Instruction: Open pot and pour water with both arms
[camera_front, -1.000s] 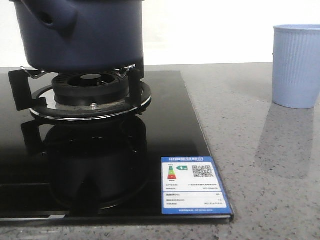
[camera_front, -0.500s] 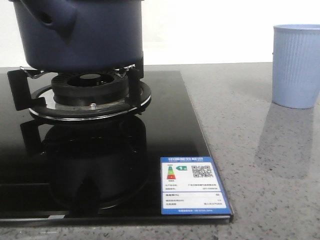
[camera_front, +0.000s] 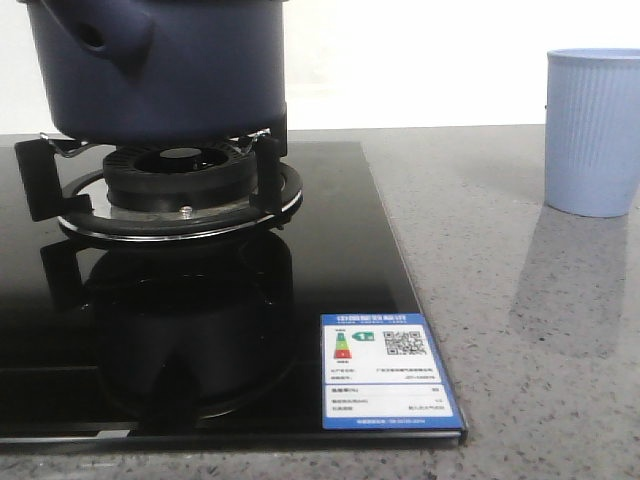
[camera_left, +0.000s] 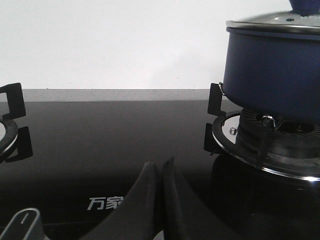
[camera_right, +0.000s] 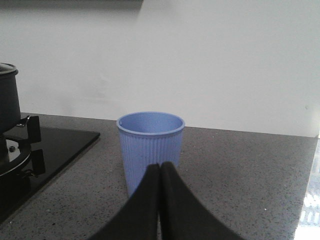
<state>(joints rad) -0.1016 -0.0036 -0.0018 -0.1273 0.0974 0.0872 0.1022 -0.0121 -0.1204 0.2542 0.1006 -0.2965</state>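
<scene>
The dark navy-blue pot stands on the gas burner at the left, its hollow handle socket facing the camera. In the left wrist view the pot carries a glass lid with a steel rim. My left gripper is shut and empty, low over the black glass hob, apart from the pot. My right gripper is shut and empty, just in front of the light blue ribbed cup. Neither gripper shows in the front view.
The black glass hob has an energy label at its front corner. The blue cup stands on the grey speckled counter at the right. A second burner's stand shows in the left wrist view. A white wall is behind.
</scene>
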